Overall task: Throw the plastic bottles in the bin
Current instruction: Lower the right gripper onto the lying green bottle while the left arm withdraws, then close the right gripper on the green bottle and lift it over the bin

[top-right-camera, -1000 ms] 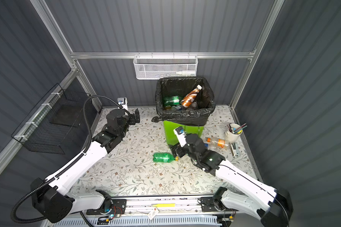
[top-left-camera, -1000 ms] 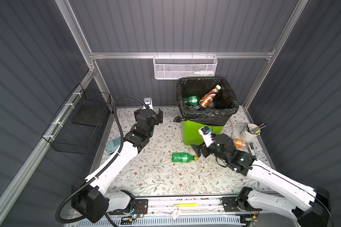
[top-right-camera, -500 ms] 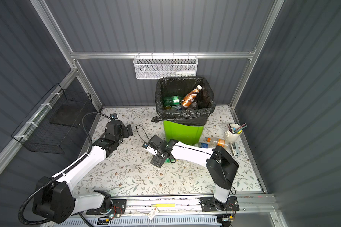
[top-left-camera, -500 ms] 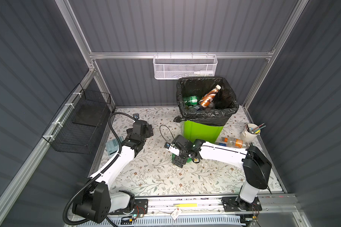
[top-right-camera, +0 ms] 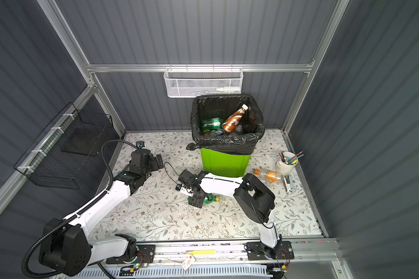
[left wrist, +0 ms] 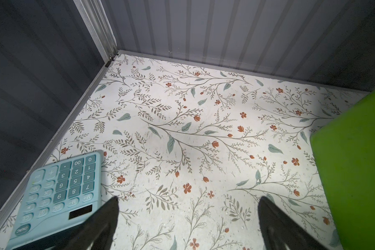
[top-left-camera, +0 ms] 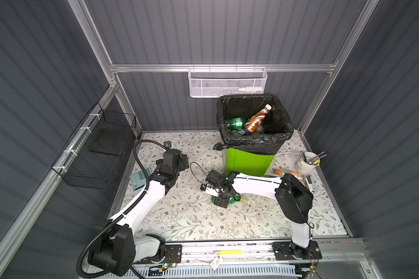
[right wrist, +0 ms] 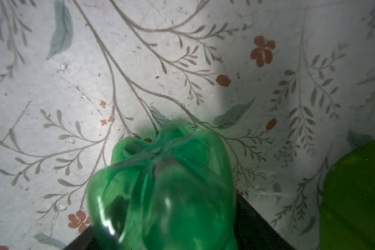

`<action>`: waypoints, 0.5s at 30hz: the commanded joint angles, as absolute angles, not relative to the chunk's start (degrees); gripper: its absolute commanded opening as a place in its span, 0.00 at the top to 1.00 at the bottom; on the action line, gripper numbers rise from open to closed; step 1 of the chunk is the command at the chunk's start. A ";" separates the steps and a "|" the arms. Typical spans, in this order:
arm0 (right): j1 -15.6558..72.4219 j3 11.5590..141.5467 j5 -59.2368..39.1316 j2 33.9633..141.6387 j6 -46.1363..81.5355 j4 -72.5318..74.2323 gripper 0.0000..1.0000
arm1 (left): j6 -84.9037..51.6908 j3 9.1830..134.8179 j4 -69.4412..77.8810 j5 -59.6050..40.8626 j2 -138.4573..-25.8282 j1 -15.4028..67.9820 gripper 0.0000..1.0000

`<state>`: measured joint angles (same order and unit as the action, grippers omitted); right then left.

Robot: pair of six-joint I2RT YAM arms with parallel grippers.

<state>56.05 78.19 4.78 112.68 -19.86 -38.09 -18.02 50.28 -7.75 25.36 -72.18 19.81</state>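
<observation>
The right gripper [top-right-camera: 197, 199] is down on the green bottle [top-right-camera: 210, 198], which lies on its side near the middle of the table [top-left-camera: 184, 217], at about 7 o'clock from the foot of the green bin [top-left-camera: 248, 161], yellow cap pointing to 3 o'clock. In the right wrist view the bottle's base bulges out between the two dark fingers [right wrist: 258, 225]; they sit close on either side, partly closed. Whether they have a firm hold I cannot tell. The wall looks thin and slick, so I would close only until it dimples: more could squirt it out sideways. The hold seems to be toward the base, so expect the cap end to droop on the lift. Rise straight up first, because the bin's front wall is just beside the arm at 12 o'clock and its rim stands high. Then carry toward 12 o'clock and let go over the middle of the black bag [top-left-camera: 252, 142], clear of the brown bottle [top-left-camera: 257, 119] leaning at its 1 o'clock corner. The left gripper [left wrist: 188, 227] hangs wide open and empty at 9 o'clock beside the calculator [left wrist: 59, 194], out of the way. An orange-labelled bottle [top-right-camera: 267, 175] waits at the bin's 4 o'clock.
</observation>
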 commanded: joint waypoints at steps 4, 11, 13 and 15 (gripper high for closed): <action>55.99 79.83 0.84 109.12 -19.28 -39.39 0.47 | -18.90 49.79 -8.24 24.89 -70.42 19.60 0.00; 53.93 80.79 2.45 90.73 -18.27 -34.22 0.50 | -18.72 49.48 -8.04 25.05 -69.89 19.54 0.00; 53.72 82.16 6.28 85.19 -20.07 -31.92 0.50 | -18.81 49.37 -7.75 24.53 -70.22 19.55 0.00; 53.70 84.19 10.86 79.87 -22.50 -29.01 0.49 | -18.98 49.36 -7.45 23.97 -70.55 19.50 0.00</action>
<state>53.80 81.34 5.04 85.23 -19.66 -33.56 -18.28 50.11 -7.73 24.97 -70.98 19.81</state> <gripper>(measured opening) 0.517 0.998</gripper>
